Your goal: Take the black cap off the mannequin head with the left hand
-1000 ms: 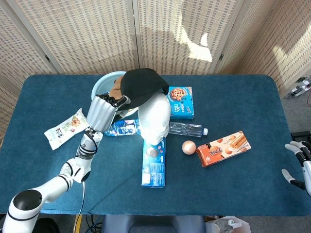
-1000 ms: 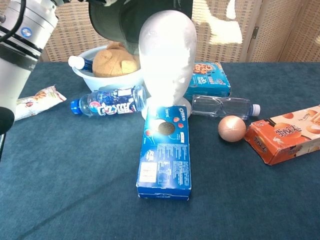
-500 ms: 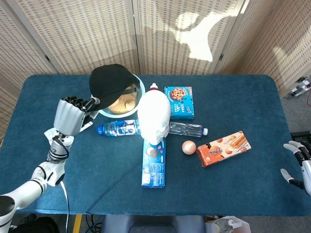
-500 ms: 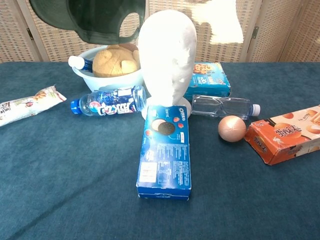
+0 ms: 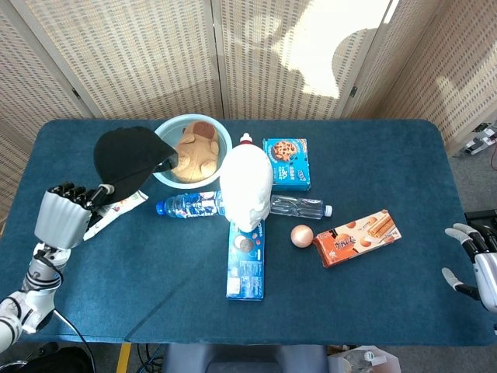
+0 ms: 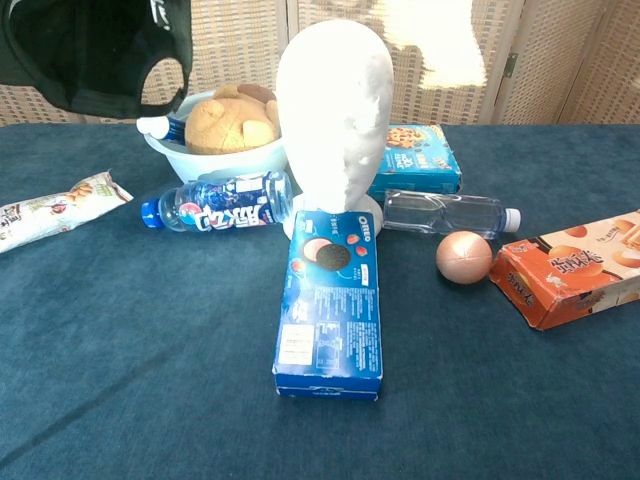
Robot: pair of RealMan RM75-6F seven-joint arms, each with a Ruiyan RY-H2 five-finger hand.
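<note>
The black cap (image 5: 130, 158) hangs in the air left of the bowl, held by its edge in my left hand (image 5: 66, 215) at the table's left side. From the chest view the cap (image 6: 85, 55) shows at the top left, its open underside towards the camera. The white mannequin head (image 5: 247, 189) stands bare at the table's middle, also seen bare as the mannequin head (image 6: 335, 108). My right hand (image 5: 475, 264) rests off the table's right edge, fingers apart and holding nothing.
A light blue bowl (image 5: 224, 140) with a brown plush toy sits behind the head. Around the head lie an Oreo box (image 5: 246, 260), two bottles (image 5: 189, 206), a cookie box (image 5: 287, 163), a ball (image 5: 301, 235), an orange box (image 5: 357, 237) and a snack packet (image 5: 120, 207).
My left hand has carried the cap off the mannequin head and away to the left. The head now stands bare. The right hand has barely moved.
</note>
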